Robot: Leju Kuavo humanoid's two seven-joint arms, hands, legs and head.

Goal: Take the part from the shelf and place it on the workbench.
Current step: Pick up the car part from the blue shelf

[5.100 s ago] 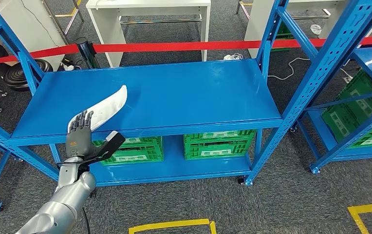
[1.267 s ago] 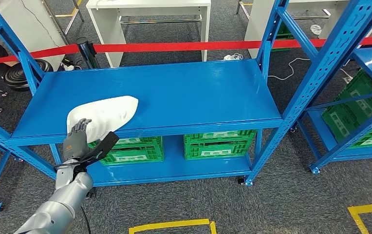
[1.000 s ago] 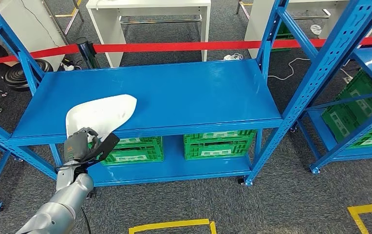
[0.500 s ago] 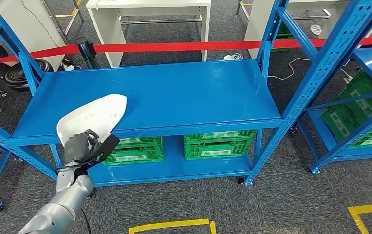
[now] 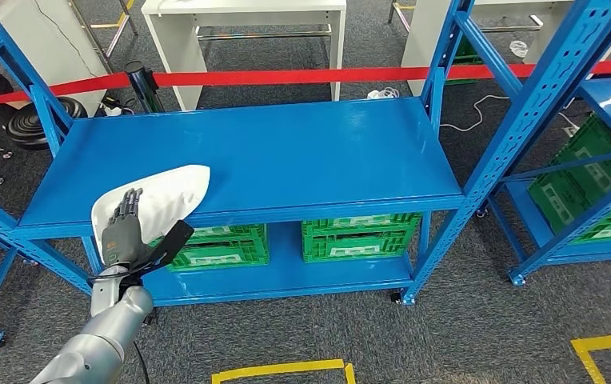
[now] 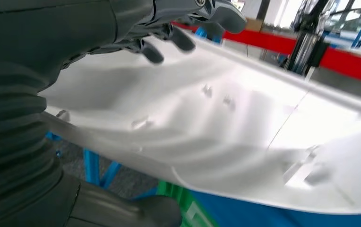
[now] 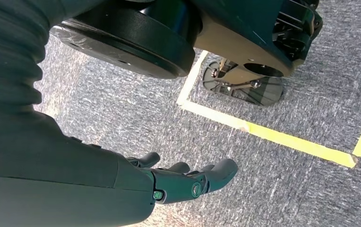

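The part [image 5: 168, 192] is a white, curved plastic shell lying at the front left of the blue shelf [image 5: 302, 152], with its near end hanging over the shelf's front edge. My left hand [image 5: 121, 234] holds that near end. In the left wrist view the fingers [image 6: 176, 38] lie along the top of the part [image 6: 226, 132] and the thumb [image 6: 136, 210] sits beneath it. My right hand [image 7: 178, 182] hangs over the carpet with its fingers loosely apart, holding nothing.
Green crates [image 5: 362, 236] sit on the lower shelf. A red barrier tape [image 5: 302, 76] runs behind the rack, with a white table [image 5: 242, 10] beyond it. A second blue rack [image 5: 598, 120] stands to the right. Yellow floor tape [image 5: 282, 370] marks the carpet.
The part has turned from edge-up to flatter and slid toward the shelf's front left corner. Since half a second ago my left fingers have stretched out over its top.
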